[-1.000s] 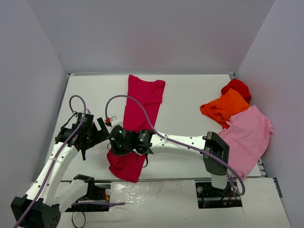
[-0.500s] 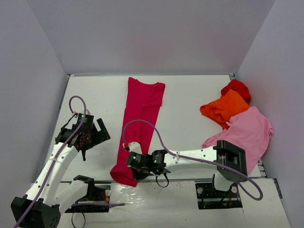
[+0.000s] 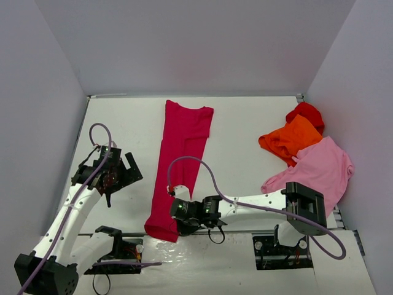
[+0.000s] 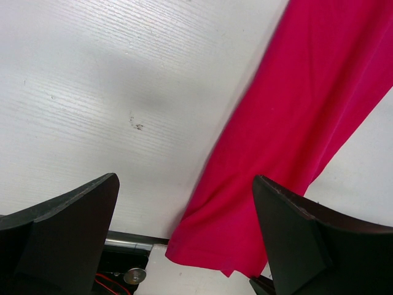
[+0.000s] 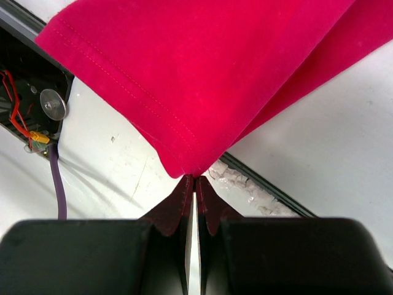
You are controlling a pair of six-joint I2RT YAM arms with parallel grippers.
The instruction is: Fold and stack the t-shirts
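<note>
On the white table [image 3: 245, 123], the raspberry-red t-shirt [image 3: 181, 147] lies as a long narrow strip running from the far centre to the near edge, which its near end overhangs. At the right side, the pale pink t-shirt [image 3: 322, 175], orange t-shirt [image 3: 288, 140] and bright red t-shirt [image 3: 306, 112] form an overlapping heap. The right gripper [image 5: 191, 178] is closed, pinching the strip's near corner. The left gripper [image 3: 124, 179] hangs spread wide, holding nothing, left of the strip.

The right hand [image 3: 177, 228], clamped on a near corner of the raspberry-red t-shirt [image 3: 181, 147], was drawn back to the desk's [image 3: 245, 123] near edge, and the bunched shirt was pulled out straight.
</note>
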